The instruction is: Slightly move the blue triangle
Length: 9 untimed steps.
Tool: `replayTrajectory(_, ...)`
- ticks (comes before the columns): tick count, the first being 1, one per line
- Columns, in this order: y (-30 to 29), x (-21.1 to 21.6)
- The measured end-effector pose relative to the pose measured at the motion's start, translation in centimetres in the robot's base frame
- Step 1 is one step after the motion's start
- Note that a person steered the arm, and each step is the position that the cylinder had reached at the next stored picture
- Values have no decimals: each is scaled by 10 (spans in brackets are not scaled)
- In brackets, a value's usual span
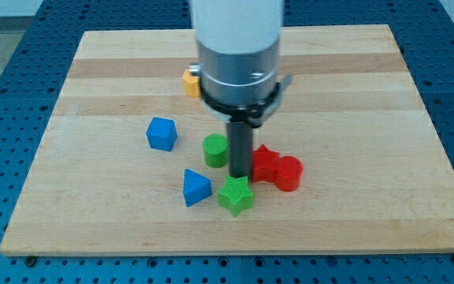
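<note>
Blocks run across your wooden board (93, 221) from the view's left: a blue cube (161, 133), then the blue triangle (195, 188) nearer the view's bottom, a yellow block (191, 81) half hidden up top, a green cylinder (215, 150), a green star (236, 195). My tip (240, 175), a bare rod grasping nothing, stands just above the star, right of the triangle and apart from it. Red blocks (277, 169) lie rightmost.

My tip (240, 175) stands just above the green star (236, 195), between the green cylinder (216, 150) and the red block (276, 168). The blue triangle (195, 188) lies just left of the star. A blue cube (161, 133) is farther up-left. A yellow block (191, 81) shows partly behind the arm on the wooden board (353, 95).
</note>
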State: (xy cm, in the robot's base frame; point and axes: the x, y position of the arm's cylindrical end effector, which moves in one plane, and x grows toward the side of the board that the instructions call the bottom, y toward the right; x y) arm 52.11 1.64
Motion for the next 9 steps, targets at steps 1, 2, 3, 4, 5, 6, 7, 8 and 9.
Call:
replayTrajectory(1, 13, 0)
replayTrajectory(2, 13, 2)
replayTrajectory(3, 1, 2)
replayTrajectory(4, -35, 2)
replayTrajectory(5, -65, 3)
replayTrajectory(6, -89, 6)
replayTrajectory(7, -102, 6)
replayTrajectory(8, -110, 6)
replayTrajectory(9, -127, 2)
